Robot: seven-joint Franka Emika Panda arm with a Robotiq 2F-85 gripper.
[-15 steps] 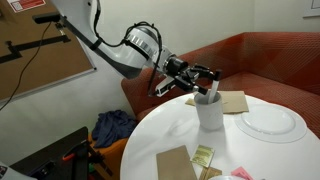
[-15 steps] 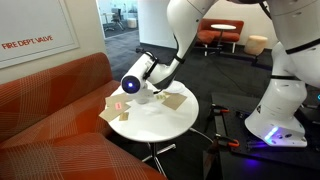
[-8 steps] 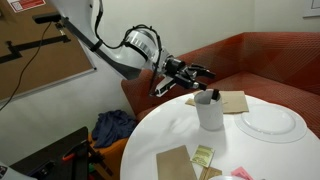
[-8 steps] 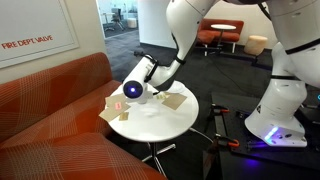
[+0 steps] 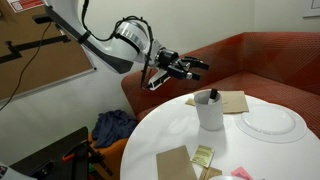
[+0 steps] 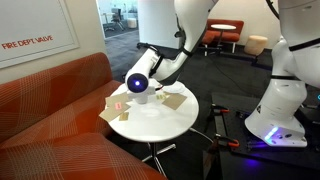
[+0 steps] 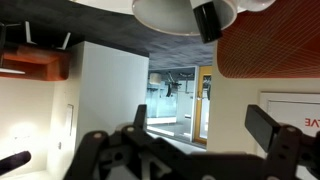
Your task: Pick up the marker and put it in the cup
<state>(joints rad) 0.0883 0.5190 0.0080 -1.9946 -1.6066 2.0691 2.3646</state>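
The white cup [image 5: 210, 112] stands on the round white table [image 5: 170, 128]. The marker [image 5: 213, 96] stands inside it, with its black cap sticking out of the rim. My gripper [image 5: 195, 68] is open and empty, in the air above and to the left of the cup, apart from it. The wrist view is upside down: the cup [image 7: 165, 12] and the marker's black cap [image 7: 207, 18] show at the top edge, and my spread fingers [image 7: 200, 125] hold nothing. In an exterior view my wrist [image 6: 137, 83] hides the cup.
A flat white plate [image 5: 268, 122] lies right of the cup. Brown napkins [image 5: 234, 100] lie behind the cup and at the table's front [image 5: 175, 163], next to small packets [image 5: 204, 155]. A red sofa [image 5: 270, 60] curves behind the table. A blue bag [image 5: 112, 128] lies on a seat beside the table.
My gripper was at the cup's rim with the marker. It has let go and drawn back up and to the left. The marker stays in the cup.
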